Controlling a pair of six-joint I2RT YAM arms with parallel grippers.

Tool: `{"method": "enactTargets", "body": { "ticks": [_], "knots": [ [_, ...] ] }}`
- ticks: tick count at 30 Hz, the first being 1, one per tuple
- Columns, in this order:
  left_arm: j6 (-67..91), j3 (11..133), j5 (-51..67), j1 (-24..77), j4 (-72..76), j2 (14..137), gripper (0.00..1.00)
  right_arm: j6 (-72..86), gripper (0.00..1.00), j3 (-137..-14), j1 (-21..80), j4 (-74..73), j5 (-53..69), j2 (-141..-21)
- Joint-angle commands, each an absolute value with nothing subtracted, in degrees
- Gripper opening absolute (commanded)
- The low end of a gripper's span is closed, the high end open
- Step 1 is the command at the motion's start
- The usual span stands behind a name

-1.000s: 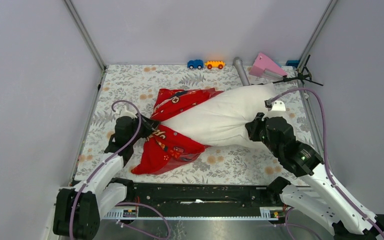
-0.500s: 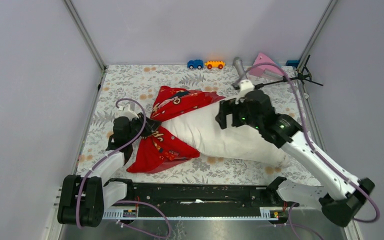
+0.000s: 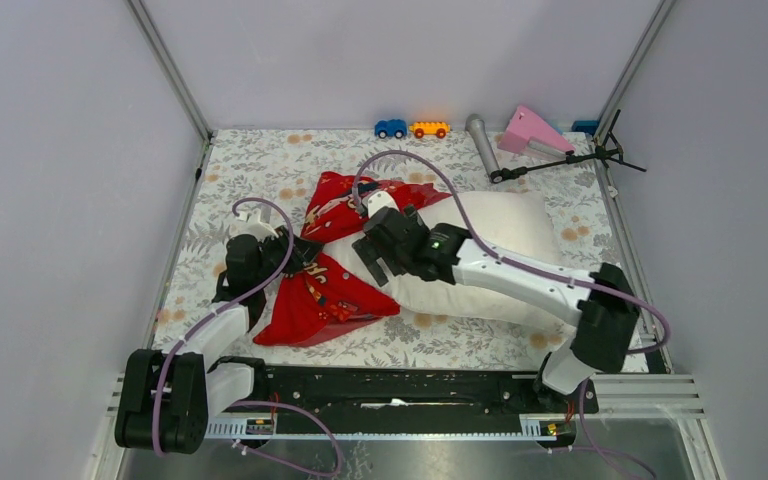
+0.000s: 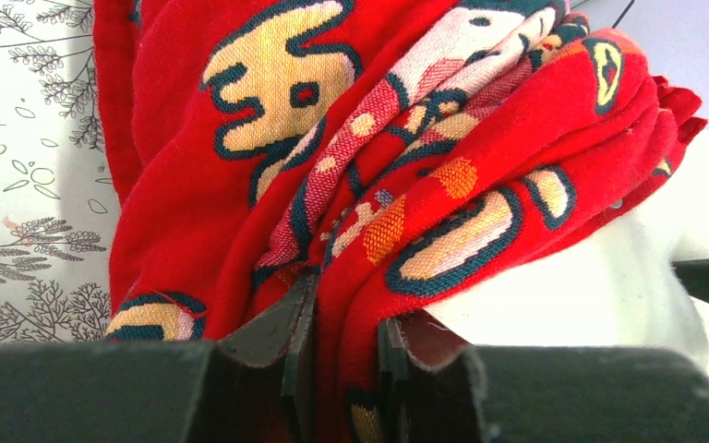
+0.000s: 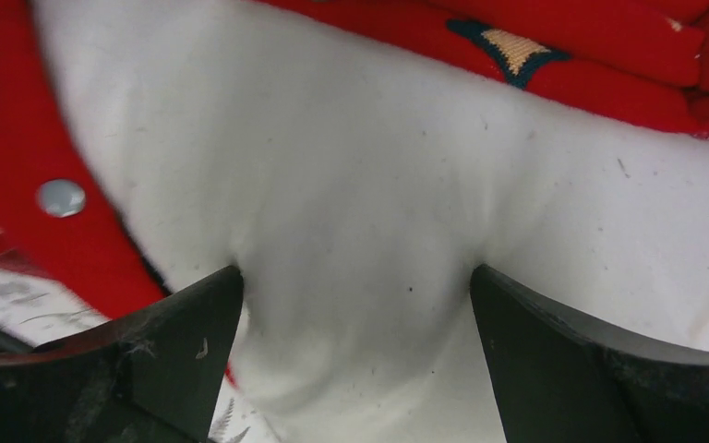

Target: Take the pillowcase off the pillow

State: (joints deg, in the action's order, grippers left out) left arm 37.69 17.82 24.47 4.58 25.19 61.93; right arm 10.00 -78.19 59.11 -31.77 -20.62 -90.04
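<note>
The red pillowcase (image 3: 332, 297) lies bunched round the left end of the white pillow (image 3: 505, 230), which stretches to the right, mostly bare. My left gripper (image 3: 296, 254) is shut on a gathered fold of the pillowcase (image 4: 240, 138); in the left wrist view the red cloth is pinched between the jaws (image 4: 343, 323), and the pillow (image 4: 600, 277) shows beside it. My right gripper (image 3: 375, 262) reaches across the pillow to its left part. It stands wide open (image 5: 355, 277), both fingertips pressed into the pillow (image 5: 351, 166), with the pillowcase's edge (image 5: 609, 46) just beyond.
A grey floral cloth (image 3: 260, 170) covers the table between grey walls. Along the back lie a blue toy car (image 3: 391, 128), an orange toy car (image 3: 429, 129), a grey cylinder (image 3: 481, 142), a pink wedge (image 3: 532, 130) and a thin black tool (image 3: 560, 160).
My right gripper has let go of the pillow's right end, opened wide and swung left across the pillow to near the pillowcase. The left gripper keeps its hold, barely moved.
</note>
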Motion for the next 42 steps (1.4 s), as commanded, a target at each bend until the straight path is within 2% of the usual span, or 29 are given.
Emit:
{"method": "enactTargets", "body": {
  "ticks": [1,5,6,7,8,11,12,16,19,22,30,42],
  "knots": [
    [36.2,16.2,24.9,5.0,23.7,61.9,0.01,10.4,1.00,-78.5,59.5,-33.1,-32.1,-95.2],
    [36.3,16.3,24.4,5.0,23.3,61.9,0.00,11.9,0.99,-75.6,59.4,-32.0,-34.7,-97.3],
    [36.4,16.3,24.2,5.0,23.1,61.9,0.00,12.3,0.92,-74.8,59.4,-31.6,-35.0,-97.2],
    [36.3,16.5,24.0,5.0,22.9,62.0,0.00,12.8,0.82,-74.2,59.4,-31.1,-35.5,-96.7],
    [36.2,16.6,23.7,5.0,22.6,62.0,0.00,13.2,0.67,-73.3,59.4,-30.5,-36.2,-95.9],
    [36.1,16.8,22.5,5.0,21.5,62.0,0.00,14.6,0.12,-70.6,59.1,-28.1,-39.3,-91.2],
    [36.1,16.9,22.1,5.0,21.1,61.9,0.00,15.2,0.02,-69.5,58.5,-27.5,-40.2,-88.9],
    [36.0,17.0,21.1,5.0,20.3,61.4,0.00,17.2,0.00,-63.2,53.5,-23.2,-39.3,-77.3],
    [36.1,17.0,20.4,4.9,19.8,60.9,0.00,18.2,0.00,-57.7,46.7,-19.4,-32.1,-65.7],
    [36.1,17.0,19.8,4.9,19.4,60.6,0.00,18.3,0.00,-55.4,40.9,-19.8,-29.5,-59.0],
    [36.1,17.4,14.7,4.9,15.5,58.4,0.00,19.2,0.00,-57.5,36.2,-24.5,-35.4,-53.1],
    [41.9,15.0,-8.9,4.9,5.1,44.2,0.00,22.1,0.00,-55.9,35.7,-22.7,-46.0,-40.3]
  ]
}}
